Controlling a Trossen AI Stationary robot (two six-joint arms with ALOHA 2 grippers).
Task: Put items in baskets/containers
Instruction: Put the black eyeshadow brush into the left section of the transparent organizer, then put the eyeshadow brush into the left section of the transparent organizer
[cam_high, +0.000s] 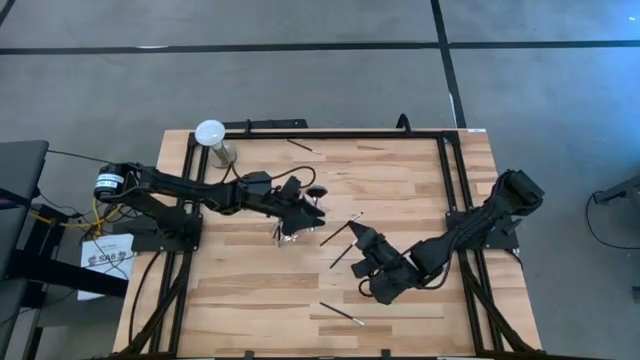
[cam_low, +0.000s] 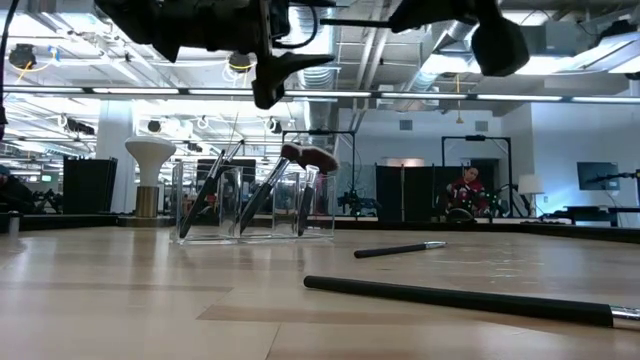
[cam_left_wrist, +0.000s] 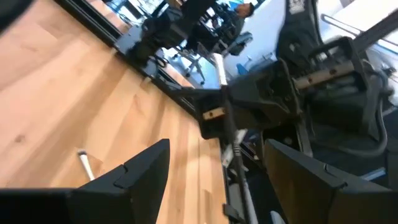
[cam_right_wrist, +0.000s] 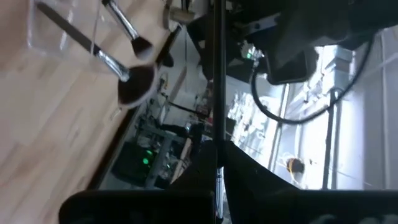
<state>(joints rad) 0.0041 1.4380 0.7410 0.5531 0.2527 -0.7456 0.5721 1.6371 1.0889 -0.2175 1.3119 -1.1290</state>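
Left gripper (cam_high: 312, 213) hangs over the small clear plastic cup (cam_low: 255, 203) near the middle of the light wooden counter (cam_high: 400, 180); its jaws stand wide apart and hold nothing. The cup already carries several thin dark-handled makeup brushes, among them a wide fan-headed brush (cam_low: 312, 157) leaning out over the rim.

Right gripper (cam_high: 358, 234) sits just right of the cup, jaws together on a long thin dark-handled brush (cam_right_wrist: 218, 93) held crosswise at their tips.

Judgement: the step in hand appears to be delivering this brush to the cup. The handle should go in steeply, aimed at a gap between the leaning brushes, since a light cup may tip if nudged sideways. The left gripper ought to take the brush from the right one first; the two grippers are near each other.

Loose brushes remain: one (cam_high: 344, 246) by the right gripper, one (cam_high: 342, 314) toward the near edge, one (cam_high: 301, 146) near the far edge. The black frame rails (cam_high: 455, 190) bound the counter's sides; open room lies toward the near left.
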